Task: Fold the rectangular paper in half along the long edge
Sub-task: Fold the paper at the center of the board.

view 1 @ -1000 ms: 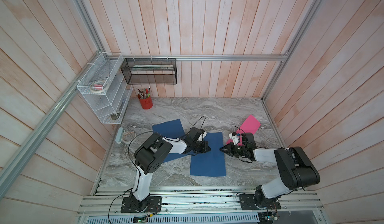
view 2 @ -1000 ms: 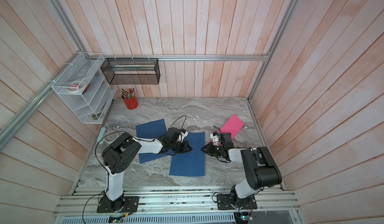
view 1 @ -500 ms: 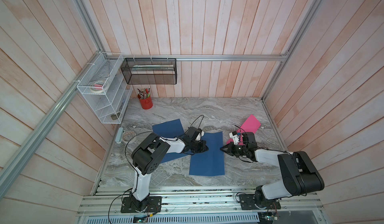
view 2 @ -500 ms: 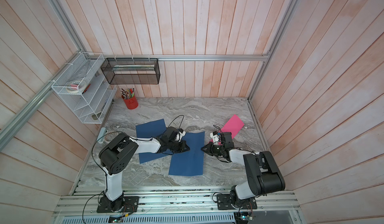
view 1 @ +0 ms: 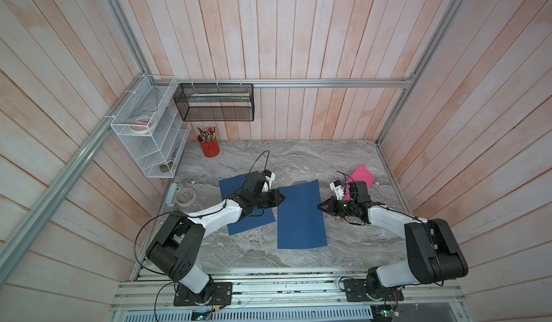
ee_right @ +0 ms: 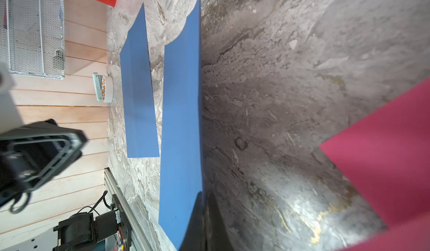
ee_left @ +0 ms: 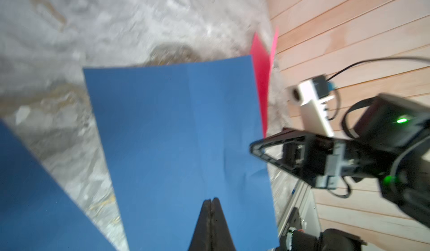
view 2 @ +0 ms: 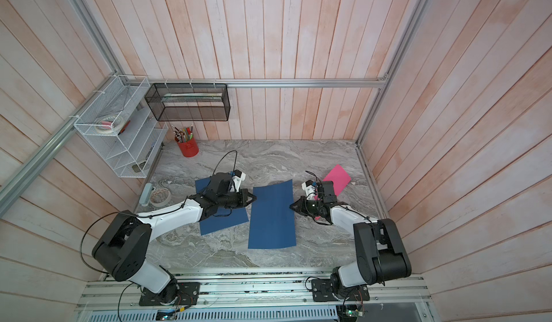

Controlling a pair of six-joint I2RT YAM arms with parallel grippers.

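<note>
While the blue paper (view 1: 300, 216) lies unfolded in the middle of the table (view 1: 298, 156), its long edges running from the arm bases toward the back wall, both arms reach in low from either side. The left gripper (view 1: 282, 198) sits at the paper's left long edge, toward the far end. Its jaws are closed tight against each other. In the left wrist view their tip shows over the blue surface, but I cannot tell whether it presses on the sheet or hangs just above it. The right gripper (view 1: 319, 213) is at the opposite long edge, roughly across from the left one. Its jaws are closed too, and in the right wrist view the paper's edge runs straight into the seam between them, so they look to be pinching it. Along that side the paper stands a little off the table, and in both top views its far right corner curls up.

A second blue sheet (view 1: 251, 225) lies flat just to the left, partly under the left arm. A pink sheet (view 1: 363, 175) lies behind the right gripper, near the right wall. A red cup (view 1: 209, 149) of pens stands in the far left corner, with a roll of tape (view 1: 185, 196) near the table's left edge
</note>
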